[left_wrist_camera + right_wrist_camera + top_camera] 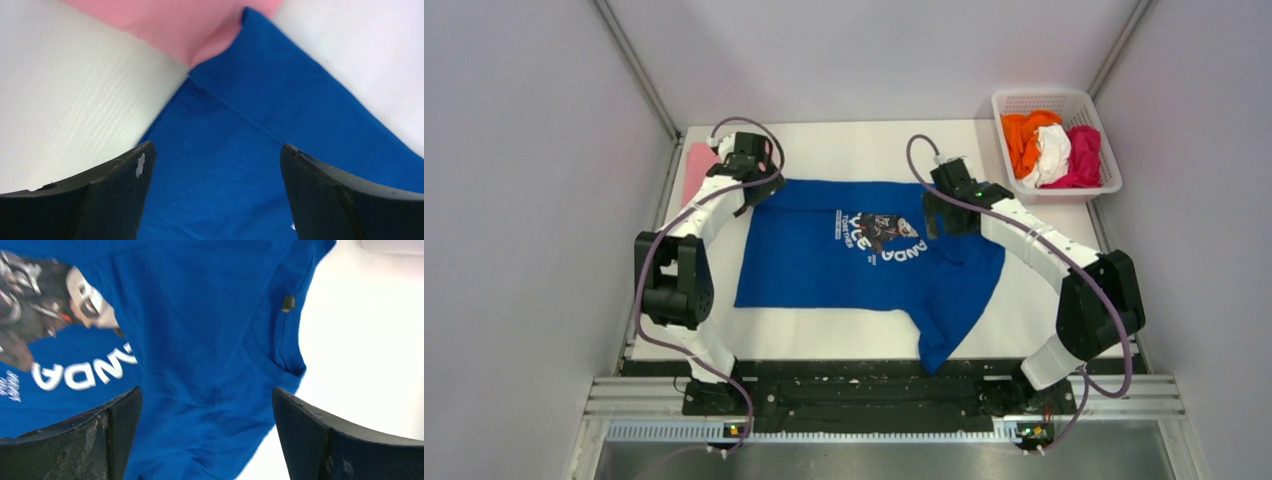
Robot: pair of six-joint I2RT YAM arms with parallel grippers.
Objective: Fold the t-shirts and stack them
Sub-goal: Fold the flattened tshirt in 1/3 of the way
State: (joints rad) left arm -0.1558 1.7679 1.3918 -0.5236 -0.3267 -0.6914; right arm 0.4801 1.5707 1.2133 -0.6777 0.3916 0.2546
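You've started: royal-blue panda-print cotton t-shirt (824,270) lies partly folded mid-frame, left pincer (216,146) and right pincer (206,390) spread apart over it.

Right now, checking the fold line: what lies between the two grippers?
The blue t-shirt, its panda print nearer the right gripper than the left gripper; the top view shows it.

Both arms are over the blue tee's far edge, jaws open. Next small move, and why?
Probably lower both and pinch that far edge. The left gripper is open over the blue t-shirt's far-left corner, beside the pink t-shirt. The right gripper is open over fabric just right of the panda print. Neither holds cloth, and the shirt lies partly folded.
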